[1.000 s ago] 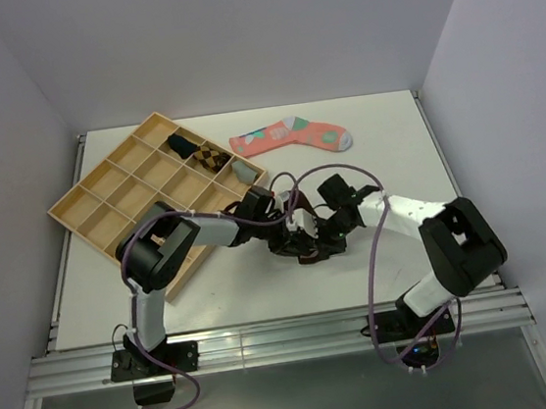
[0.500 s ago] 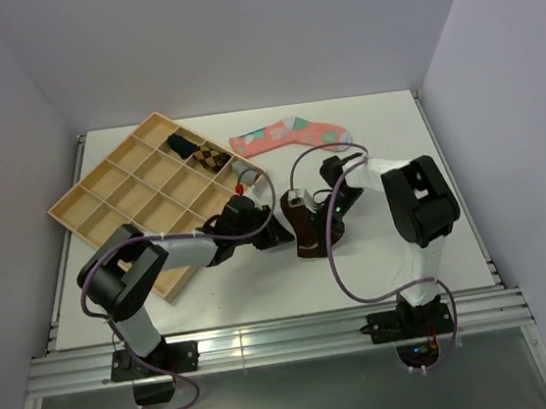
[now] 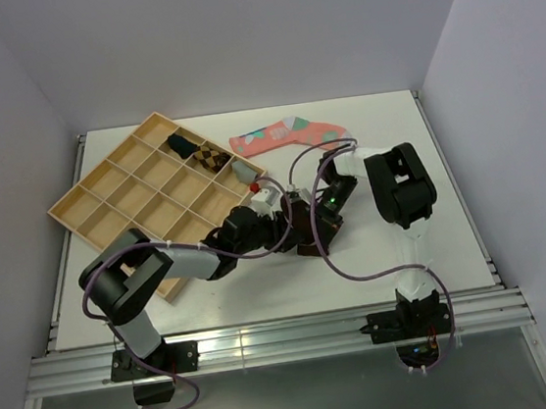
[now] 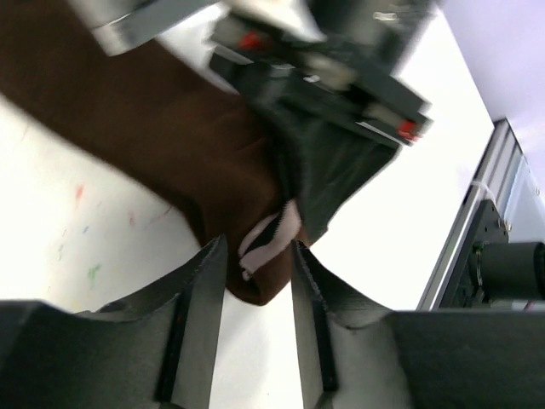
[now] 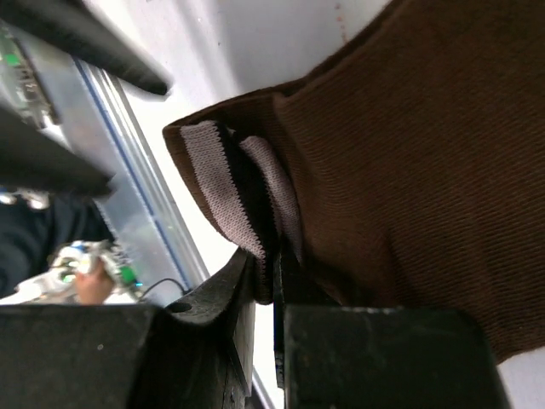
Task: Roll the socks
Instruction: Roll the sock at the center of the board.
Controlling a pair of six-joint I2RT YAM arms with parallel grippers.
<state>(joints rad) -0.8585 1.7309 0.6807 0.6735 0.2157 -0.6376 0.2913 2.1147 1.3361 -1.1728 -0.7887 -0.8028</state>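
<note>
Left pincer (image 4: 255,249) nearer brown sock (image 4: 153,128)

Top view: sock (image 3: 307,245) mostly covered by left gripper (image 3: 285,226) and right gripper (image 3: 316,221); jaws too small to read. Left wrist: right gripper blurred, sock cut at top-left. Right wrist: sock runs off right edge, background blurred.

Wooden tray (image 3: 134,193) bars the left, brown sock (image 4: 162,128) crowds the middle; bare table (image 3: 460,242) rightward lies open.
</note>
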